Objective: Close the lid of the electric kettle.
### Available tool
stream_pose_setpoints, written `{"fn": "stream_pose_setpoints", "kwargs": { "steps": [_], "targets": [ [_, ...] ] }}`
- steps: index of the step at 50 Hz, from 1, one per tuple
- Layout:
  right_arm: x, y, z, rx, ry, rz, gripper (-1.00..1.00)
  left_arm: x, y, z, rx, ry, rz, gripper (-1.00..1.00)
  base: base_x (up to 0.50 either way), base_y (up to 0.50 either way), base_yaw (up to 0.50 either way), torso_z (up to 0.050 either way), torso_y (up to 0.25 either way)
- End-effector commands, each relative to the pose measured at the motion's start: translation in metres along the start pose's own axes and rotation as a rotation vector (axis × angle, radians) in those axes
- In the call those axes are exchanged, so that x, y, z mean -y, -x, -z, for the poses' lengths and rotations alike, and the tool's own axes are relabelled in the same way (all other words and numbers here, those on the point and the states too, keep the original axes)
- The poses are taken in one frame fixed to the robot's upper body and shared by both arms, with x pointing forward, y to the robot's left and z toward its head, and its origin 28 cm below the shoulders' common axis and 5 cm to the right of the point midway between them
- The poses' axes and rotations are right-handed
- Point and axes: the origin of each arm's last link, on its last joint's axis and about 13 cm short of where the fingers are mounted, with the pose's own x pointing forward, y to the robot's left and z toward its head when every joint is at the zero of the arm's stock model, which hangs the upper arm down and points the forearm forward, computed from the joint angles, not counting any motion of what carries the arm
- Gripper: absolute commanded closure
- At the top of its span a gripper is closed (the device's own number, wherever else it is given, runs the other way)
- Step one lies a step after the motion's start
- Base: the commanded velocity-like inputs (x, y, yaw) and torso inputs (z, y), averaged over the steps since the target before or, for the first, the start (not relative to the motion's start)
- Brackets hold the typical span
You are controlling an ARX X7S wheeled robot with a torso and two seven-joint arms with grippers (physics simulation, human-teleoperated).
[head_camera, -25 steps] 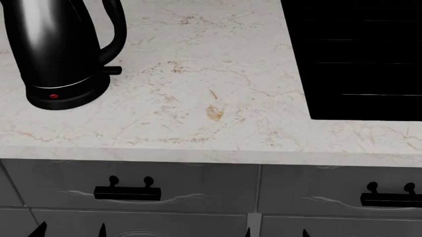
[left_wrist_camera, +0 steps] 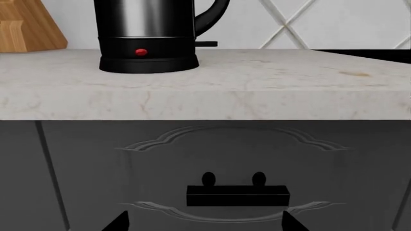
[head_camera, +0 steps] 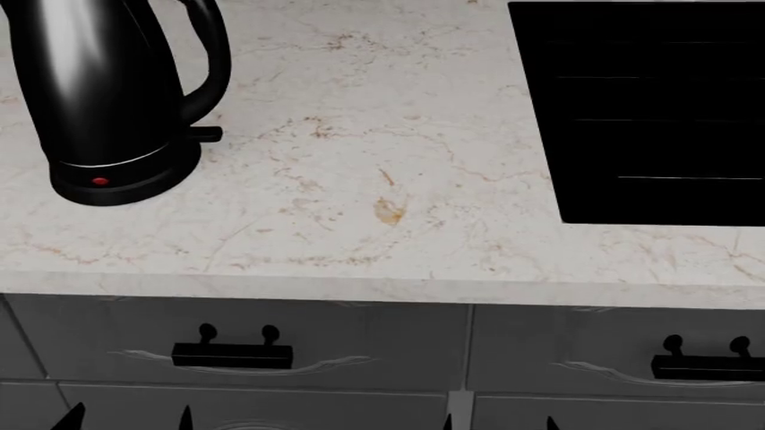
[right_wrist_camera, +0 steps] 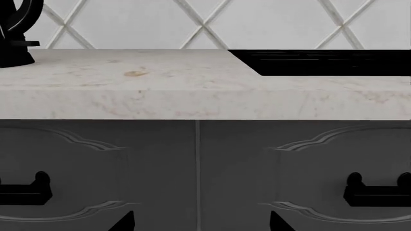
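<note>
The electric kettle (head_camera: 102, 98), glossy black with a loop handle and a red light on its base, stands at the back left of the marble counter (head_camera: 358, 206). Its top and the lid are cut off in every view. It also shows in the left wrist view (left_wrist_camera: 147, 38) and at the edge of the right wrist view (right_wrist_camera: 14, 33). My left gripper (head_camera: 128, 419) is open and empty, low in front of the drawer fronts, below and in front of the kettle; it shows in its own view (left_wrist_camera: 204, 224). My right gripper (head_camera: 500, 421) is open and empty, level with it (right_wrist_camera: 202, 224).
A black cooktop (head_camera: 646, 107) is set into the counter at the right. A wooden block (left_wrist_camera: 26, 29) stands left of the kettle. Grey drawer fronts with black handles (head_camera: 233, 354) (head_camera: 705, 365) lie under the counter's front edge (head_camera: 358, 288). A tiled wall (right_wrist_camera: 192, 24) is behind.
The counter, kettle and cooktop sit slightly lower in the head view, so the view has shifted up a little. The gripper tips stay at the bottom edge.
</note>
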Motion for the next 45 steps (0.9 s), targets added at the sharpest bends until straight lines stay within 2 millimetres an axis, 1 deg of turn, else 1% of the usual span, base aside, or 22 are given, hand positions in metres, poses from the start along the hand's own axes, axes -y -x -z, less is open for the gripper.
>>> {"fn": "stream_pose_setpoints", "kwargs": {
  "steps": [1,20,28,30,31,33,37,45],
  "targets": [
    [0.000,0.000,-0.001,0.001,0.001,-0.001,-1.00,0.000,0.001,-0.002,-0.002,0.016,0.001,-1.00,0.00,0.00,0.00,0.050,0.000],
    [-0.001,0.000,-0.001,-0.002,-0.001,-0.009,-1.00,-0.002,0.000,-0.004,-0.001,0.026,0.003,-1.00,0.00,0.00,0.00,0.050,0.000],
    [-0.001,0.000,-0.002,-0.007,0.003,-0.012,-1.00,-0.002,0.001,-0.005,-0.006,0.030,0.003,-1.00,0.00,0.00,0.00,0.050,0.000],
    [0.000,0.000,-0.003,-0.016,0.001,-0.019,-1.00,-0.001,0.002,-0.005,-0.005,-0.001,0.006,-1.00,0.00,0.00,0.00,0.050,0.000],
    [0.000,0.000,-0.003,-0.019,0.002,-0.019,-1.00,0.000,0.003,-0.005,-0.011,0.016,0.019,-1.00,0.00,0.00,0.00,0.050,0.000],
    [0.001,0.000,-0.006,-0.022,0.003,-0.018,-1.00,0.000,0.005,-0.009,-0.002,0.021,0.024,-1.00,0.00,0.00,0.00,0.050,0.000],
    [0.002,0.003,-0.014,-0.026,0.009,-0.019,-1.00,0.002,0.013,-0.025,0.031,0.006,0.034,-1.00,0.00,0.00,0.00,0.000,0.000],
    [0.001,0.014,-0.042,0.018,0.021,-0.030,-1.00,0.000,0.022,-0.051,0.071,-0.009,0.040,-1.00,0.00,0.00,0.00,0.000,0.000]
  ]
}}
